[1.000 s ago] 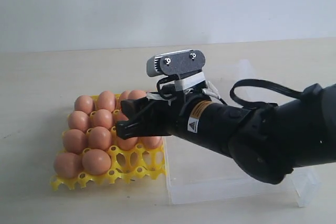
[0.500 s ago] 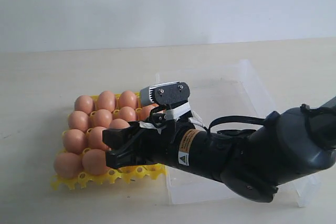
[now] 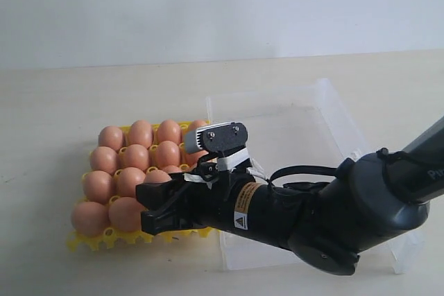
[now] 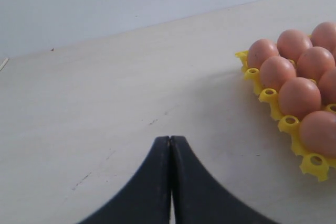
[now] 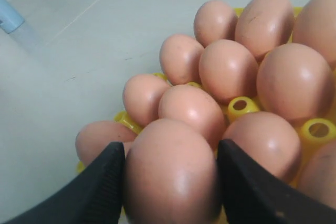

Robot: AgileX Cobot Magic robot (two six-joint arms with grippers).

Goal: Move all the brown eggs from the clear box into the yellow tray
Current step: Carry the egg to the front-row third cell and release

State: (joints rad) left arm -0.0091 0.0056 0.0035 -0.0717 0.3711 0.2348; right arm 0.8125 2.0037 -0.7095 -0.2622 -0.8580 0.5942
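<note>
The yellow tray (image 3: 104, 239) sits left of centre, most cups filled with brown eggs (image 3: 135, 156). My right gripper (image 3: 157, 207) hangs low over the tray's near right cups, shut on one brown egg (image 5: 170, 174) that fills the gap between both black fingers (image 5: 100, 182). The tray's pegs (image 5: 240, 104) and seated eggs (image 5: 296, 82) lie just beyond it. The clear box (image 3: 326, 109) stands right of the tray; its visible floor is bare and my arm covers its near part. My left gripper (image 4: 170, 139) is shut on nothing over bare table beside the tray (image 4: 310, 163).
The right arm (image 3: 326, 223) lies across the box's near left corner. The wooden table (image 3: 55, 102) runs back to a pale wall. A row of eggs (image 4: 299, 97) lines the tray edge closest to the left gripper.
My right gripper has come down and toward the tray's near edge, carrying the egg, and the arm now lies lower over the box. The jaws' spacing is the same.
</note>
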